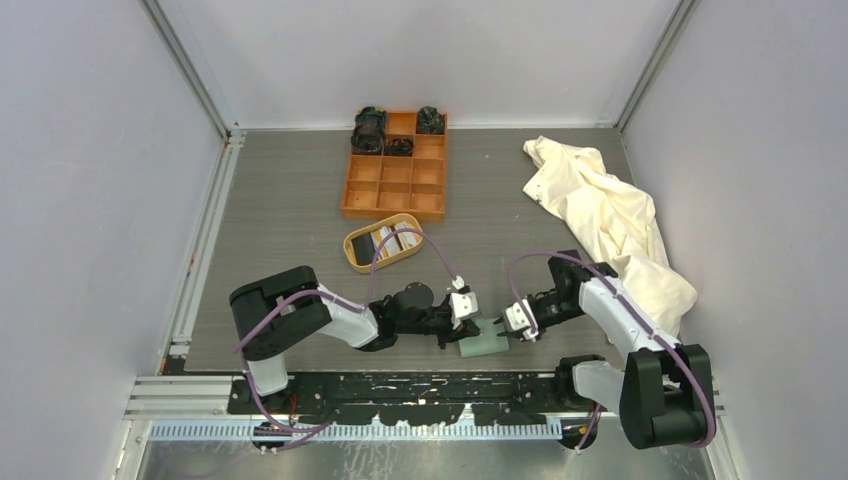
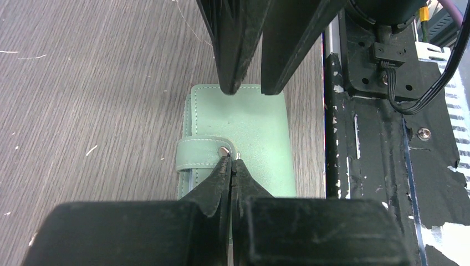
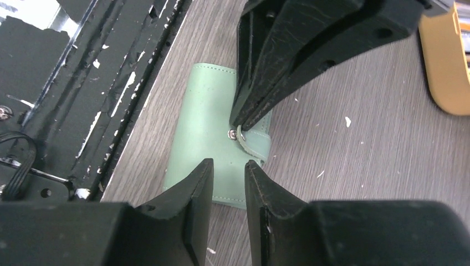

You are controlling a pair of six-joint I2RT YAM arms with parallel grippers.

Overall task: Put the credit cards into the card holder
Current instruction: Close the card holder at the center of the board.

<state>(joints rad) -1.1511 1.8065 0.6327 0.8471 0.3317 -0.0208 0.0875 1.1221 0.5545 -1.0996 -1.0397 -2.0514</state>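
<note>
The card holder is a sage-green wallet lying folded shut at the table's near edge, between both grippers. My left gripper is shut, its tips resting at the metal snap on the strap tab; the tab's end looks slightly lifted. Whether the tips pinch the tab does not show. My right gripper is open a little, hovering over the holder's other end with nothing between its fingers. The credit cards, white and dark, lie in an oval tan tray farther back.
An orange compartment box with dark items in its back cells stands behind the tray. A crumpled cream cloth covers the right side. The black mounting rail runs right beside the holder.
</note>
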